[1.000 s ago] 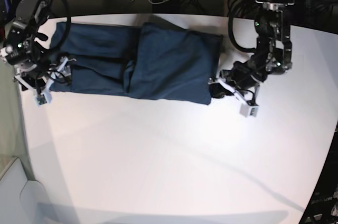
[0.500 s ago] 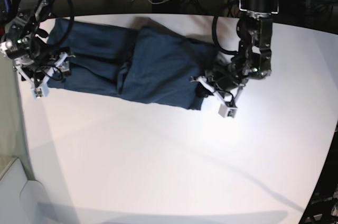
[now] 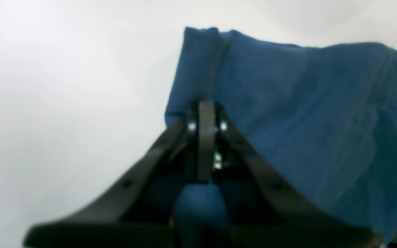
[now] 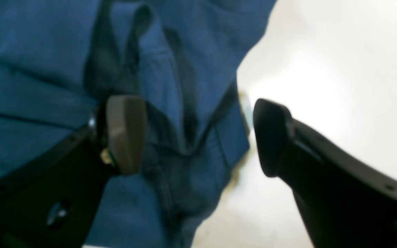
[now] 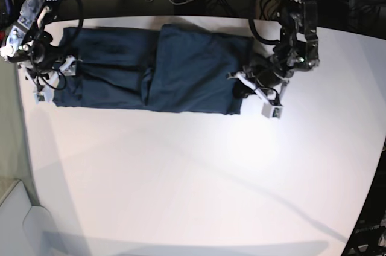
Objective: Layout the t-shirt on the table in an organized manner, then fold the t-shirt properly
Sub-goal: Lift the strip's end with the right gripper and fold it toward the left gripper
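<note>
Cloth is lying across the upper part of the base view: the t-shirt (image 5: 157, 69), dark navy, is stretching as a long band from the upper left to the middle right of the white table (image 5: 199, 189), with a thicker folded part in its right half. No container is showing in any view.

The left gripper (image 5: 256, 93) is sitting at the right end of the band in the base view. In the left wrist view the left gripper (image 3: 203, 113) is showing its two fingers pressed together, and a bit of the blue fabric (image 3: 288, 113) is pinched between them.

The right gripper (image 5: 51, 81) is sitting at the left end. In the right wrist view its fingers (image 4: 126, 134) are standing wide apart, one over the wrinkled fabric (image 4: 40, 69) and the other over the bare table (image 4: 339, 69); whether the pad is touching the cloth is hard to tell.

Both wrist views are blurred, and the neck of the shirt is not making itself out anywhere.
</note>
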